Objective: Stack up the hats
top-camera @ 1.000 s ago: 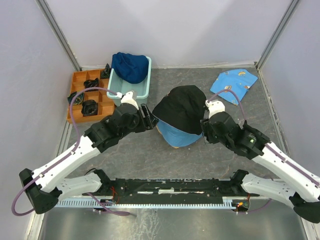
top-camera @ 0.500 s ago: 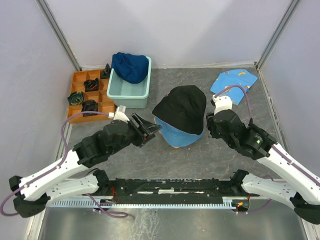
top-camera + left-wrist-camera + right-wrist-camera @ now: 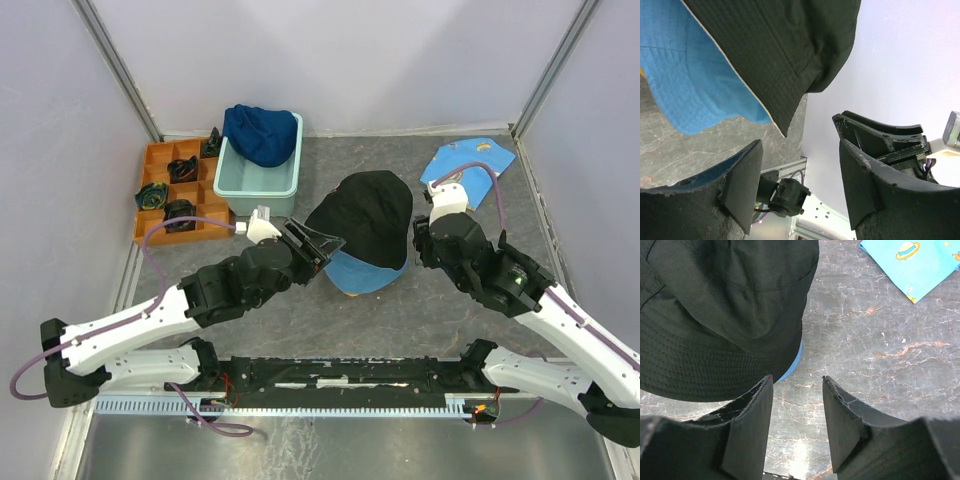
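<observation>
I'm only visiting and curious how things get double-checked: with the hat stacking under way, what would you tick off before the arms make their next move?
1. Black hat sits on the light blue hat: ok, with the blue brim showing at the near side.
2. Left fingers open, nothing between them: ok.
3. Right fingers open, nothing between them: ok.
4. Navy hat on the stack: not ok, it lies in the mint tub.
5. Anything beneath the light blue hat: cannot tell, hidden.
</observation>
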